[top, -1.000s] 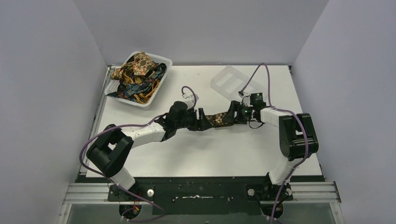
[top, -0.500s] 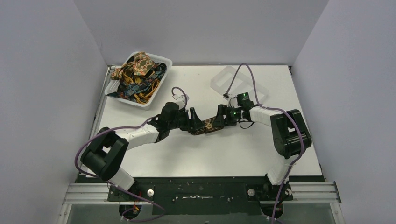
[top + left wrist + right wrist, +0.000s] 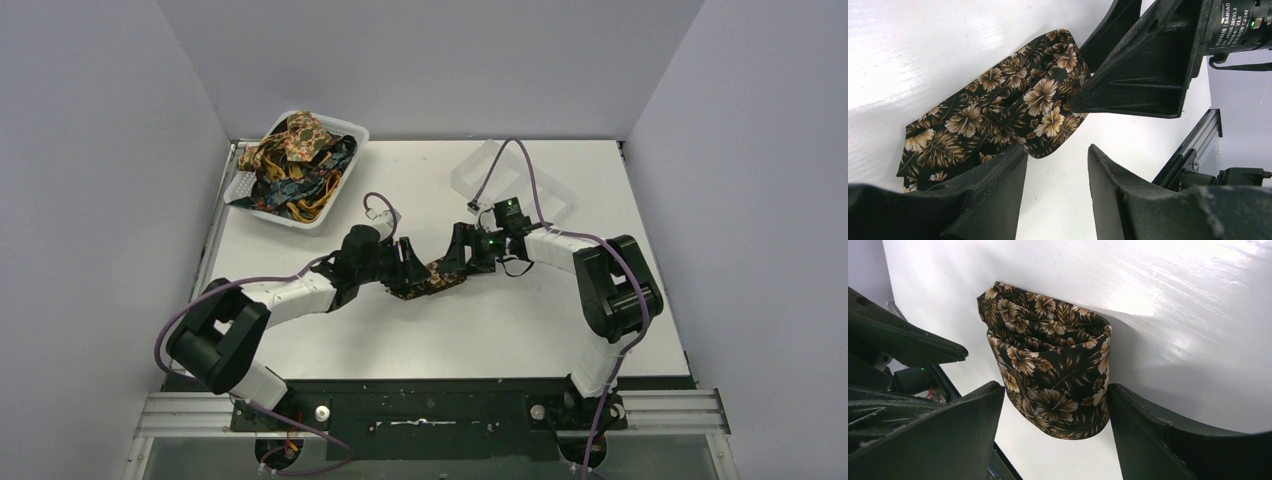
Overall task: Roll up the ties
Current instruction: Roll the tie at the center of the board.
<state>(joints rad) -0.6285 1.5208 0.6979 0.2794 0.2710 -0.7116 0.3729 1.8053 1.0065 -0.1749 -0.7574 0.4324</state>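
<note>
Brown floral tie (image 3: 1053, 375): found mid-table (image 3: 500, 330) between the two grippers. One end is gathered into a loose, puffy coil and the rest is laid flat toward the left arm.
Right gripper (image 3: 1055, 395): spread wide, yet both inner faces are met by the coil's sides. The bundle is judged to be pinched so the turns cannot spring apart.
Left gripper (image 3: 1055, 165): parted to a moderate gap, with mostly bare table seen between the fingers (image 3: 983, 200); nothing is gripped. The flat tail is run under or just beside one finger (which cannot be told), probably so it is kept straight.
Step in hand: winding is judged to be under way. The length still unrolled is partly in view.
White basket (image 3: 300, 222): set at the far left corner, heaped with more ties (image 3: 298, 150) yet to be rolled.
Clear tray (image 3: 465, 175): placed beyond the right gripper, likely meant for finished rolls.
Risk: the coil could be skewed by slack in the tail.
</note>
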